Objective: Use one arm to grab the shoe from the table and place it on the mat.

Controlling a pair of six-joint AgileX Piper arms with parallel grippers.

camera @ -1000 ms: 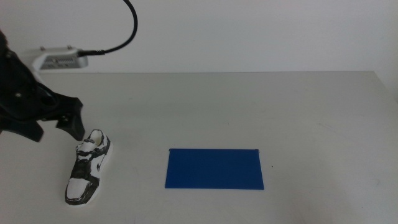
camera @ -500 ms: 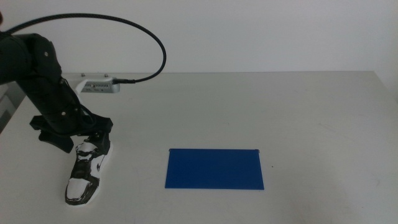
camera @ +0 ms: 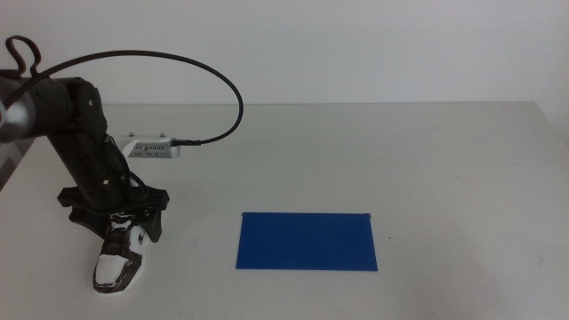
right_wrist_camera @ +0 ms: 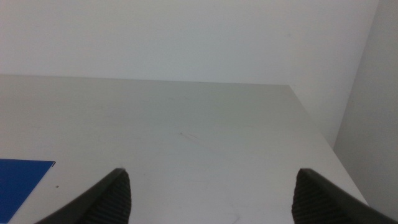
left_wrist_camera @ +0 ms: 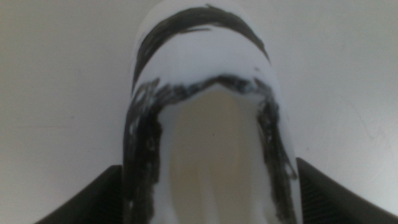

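The left hand (camera: 116, 222) straddled the shoe's (camera: 118, 258) heel collar, jaws wide, nothing gripped; it looked light, stiff there. The mat (camera: 307, 241) lay at three o'clock.

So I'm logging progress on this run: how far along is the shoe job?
Early. Done: the left gripper is down over the small white-and-black sneaker, jaws straddling its heel. In hand: the grasp; jaws look open. Left: lifting it off the off-white table onto the empty blue rectangular mat. The right gripper waits.
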